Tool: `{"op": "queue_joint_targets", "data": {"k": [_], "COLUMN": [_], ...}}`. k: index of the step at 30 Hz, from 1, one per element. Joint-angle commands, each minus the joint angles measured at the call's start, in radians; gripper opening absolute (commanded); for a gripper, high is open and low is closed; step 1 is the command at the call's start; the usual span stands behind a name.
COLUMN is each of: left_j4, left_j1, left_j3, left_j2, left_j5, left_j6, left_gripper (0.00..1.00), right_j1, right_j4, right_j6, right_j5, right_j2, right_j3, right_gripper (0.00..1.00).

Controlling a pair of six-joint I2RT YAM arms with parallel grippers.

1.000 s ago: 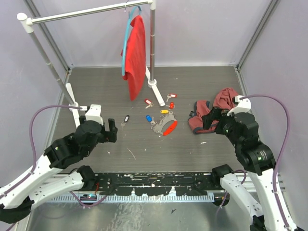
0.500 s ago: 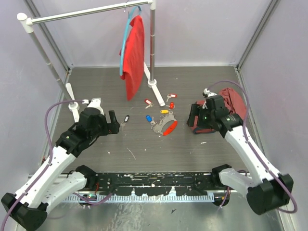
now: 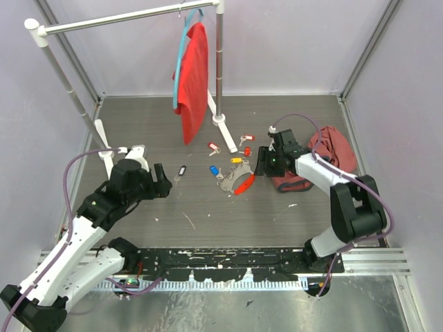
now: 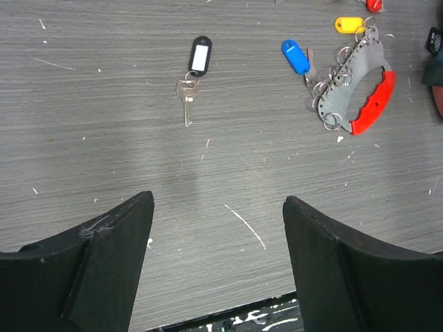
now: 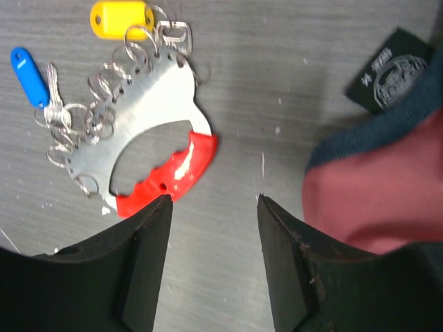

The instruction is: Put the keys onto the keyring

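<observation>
The keyring point(image 3: 237, 182), a silvery crescent plate hung with small rings and edged by a red plastic piece point(image 5: 169, 173), lies at mid-table. Loose keys lie around it: a black-tagged one point(image 4: 199, 55) to its left, a blue-tagged one point(image 5: 28, 66) and a yellow-tagged one point(image 5: 119, 15) by its rings, and red-tagged ones point(image 3: 247, 151) behind it. My right gripper point(image 5: 213, 204) hovers open just right of the red piece, holding nothing. My left gripper point(image 4: 216, 207) is open and empty, nearer than the black-tagged key point(image 3: 181, 170).
A maroon cloth heap with a dark blue trim point(image 3: 325, 153) lies right of my right gripper. A clothes rack's foot point(image 3: 225, 126) stands behind the keys, with a red shirt point(image 3: 194, 79) on a blue hanger. Another rack foot point(image 3: 107, 149) is at the left.
My right arm has swung left from the cloth heap to the keyring, its jaws narrowing. My left arm has shifted slightly and its jaws have narrowed a little.
</observation>
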Motion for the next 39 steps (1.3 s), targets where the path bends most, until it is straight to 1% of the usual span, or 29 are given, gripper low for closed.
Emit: {"op": "queue_joint_targets", "data": {"k": [1,5,8,14,16,19,21,22,28,33,36,39], "left_j4": [-0.040,-0.066,-0.080,-0.092,-0.090,-0.090,-0.089,-0.089,-0.080,-0.054,-0.028,-0.002], "left_j1": [0.004,0.004,0.003,0.004,0.004,0.004,0.004,0.004,0.004,0.004,0.004,0.005], "left_j3": [0.060,0.092,0.110,0.121,0.122,0.124,0.125,0.125,0.129,0.140,0.148,0.163], "left_j2": [-0.014,-0.014,-0.014,-0.003,0.000,0.004,0.006,0.006,0.010,-0.003,-0.020,-0.027], "left_j5": [0.005,0.006,0.000,-0.018,-0.017,-0.022,-0.027,-0.030,-0.036,-0.039,-0.029,-0.002], "left_j6": [0.020,0.042,0.067,0.088,0.094,0.102,0.104,0.104,0.113,0.116,0.121,0.133], "left_gripper": [0.81,0.82,0.82,0.82,0.82,0.82,0.82,0.82,0.83,0.86,0.94,0.97], "right_j1": [0.004,0.004,0.004,0.004,0.004,0.008,0.011,0.014,0.044,0.103,0.151,0.196], "right_j4": [0.170,0.220,0.244,0.259,0.262,0.273,0.274,0.274,0.256,0.206,0.166,0.116], "right_j6": [-0.026,-0.028,-0.028,-0.036,-0.039,-0.040,-0.049,-0.055,-0.129,-0.230,-0.317,-0.374], "right_j5": [-0.061,-0.075,-0.083,-0.079,-0.091,-0.104,-0.093,-0.085,-0.036,0.058,0.109,0.154], "right_j2": [0.082,0.161,0.210,0.299,0.315,0.322,0.319,0.315,0.252,0.128,0.024,-0.078], "right_j3": [0.088,0.123,0.146,0.187,0.197,0.198,0.200,0.200,0.195,0.188,0.178,0.174], "right_gripper": [0.57,0.55,0.52,0.42,0.37,0.27,0.25,0.22,0.02,0.01,0.01,0.01]}}
